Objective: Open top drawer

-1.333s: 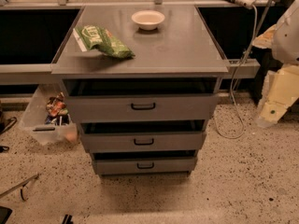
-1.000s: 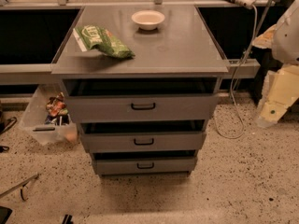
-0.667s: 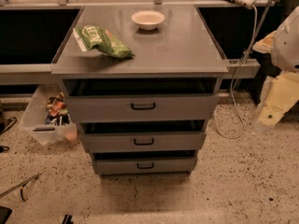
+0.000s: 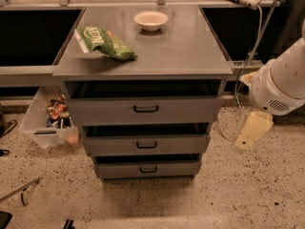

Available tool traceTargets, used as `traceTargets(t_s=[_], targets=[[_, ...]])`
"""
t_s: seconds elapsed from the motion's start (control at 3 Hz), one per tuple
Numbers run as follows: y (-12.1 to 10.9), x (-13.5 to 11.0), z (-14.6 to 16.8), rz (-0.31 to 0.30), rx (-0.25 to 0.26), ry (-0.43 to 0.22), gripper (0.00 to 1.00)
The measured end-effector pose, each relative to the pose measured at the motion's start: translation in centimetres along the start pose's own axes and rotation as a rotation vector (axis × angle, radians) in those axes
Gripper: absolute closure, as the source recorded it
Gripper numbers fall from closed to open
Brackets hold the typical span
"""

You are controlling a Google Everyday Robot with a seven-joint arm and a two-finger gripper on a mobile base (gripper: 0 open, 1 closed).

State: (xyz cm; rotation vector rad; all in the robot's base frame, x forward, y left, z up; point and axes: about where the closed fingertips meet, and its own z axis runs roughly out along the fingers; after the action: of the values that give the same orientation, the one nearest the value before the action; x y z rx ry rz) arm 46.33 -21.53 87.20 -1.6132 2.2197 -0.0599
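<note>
The top drawer is the widest grey front of three in the grey metal cabinet, with a small dark bar handle at its centre. A dark gap shows between its front and the cabinet top. Two narrower drawers sit under it with like handles. My gripper hangs as a beige piece below the white arm, to the right of the cabinet at about the height of the top and middle drawers. It is apart from the drawer front and the handle.
A green snack bag and a white bowl lie on the cabinet top. A clear bin of packets stands on the floor at the left. A white cable hangs at the right. Speckled floor lies in front.
The arm and gripper have come down and to the left, nearer the cabinet's right side. The drawers, the bag and the bowl have not moved.
</note>
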Motion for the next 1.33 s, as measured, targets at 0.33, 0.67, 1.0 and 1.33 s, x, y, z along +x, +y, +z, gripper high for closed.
traceTargets(t_s=[0.33, 0.67, 1.0, 1.33], targets=[[-0.5, -1.1, 5.4, -0.032, -0.035, -0.06, 0.0], [-0.5, -1.1, 5.4, -0.033, -0.035, -0.06, 0.0], [-0.7, -1.5, 6.3, -0.048, -0.046, -0.075, 0.0], [-1.1, -3.1, 8.5, -0.095, -0.044, -0.107, 0.0]])
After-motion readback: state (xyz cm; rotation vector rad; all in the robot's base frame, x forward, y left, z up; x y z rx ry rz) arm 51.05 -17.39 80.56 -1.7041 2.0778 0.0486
